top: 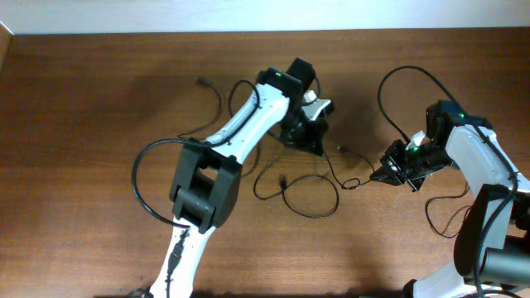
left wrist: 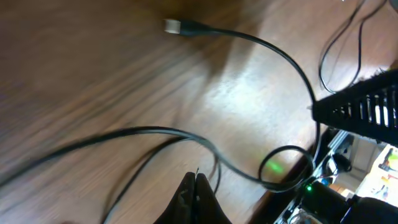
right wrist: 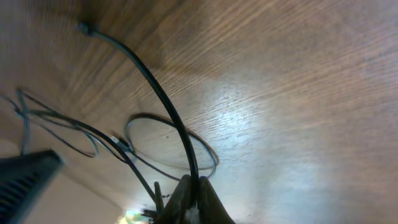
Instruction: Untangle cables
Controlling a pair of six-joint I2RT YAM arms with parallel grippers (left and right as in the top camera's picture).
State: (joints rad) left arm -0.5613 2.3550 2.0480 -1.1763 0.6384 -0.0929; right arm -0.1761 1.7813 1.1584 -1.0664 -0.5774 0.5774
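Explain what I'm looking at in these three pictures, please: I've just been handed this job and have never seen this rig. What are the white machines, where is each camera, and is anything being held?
The top picture looks straight down on a wooden table. The two white machines are robot arms, each ending in a two-finger gripper: the left gripper near the middle, the right gripper at the right.

The other two pictures come from small cameras on the arms' wrists, looking past their own fingers at the table.

On the table lie thin black cables in loose loops, some with small plugs at their ends.

The right wrist view shows the right gripper shut on one cable. The left wrist view shows the left gripper shut too, with cables running close by its tips; I cannot tell whether it pinches one.
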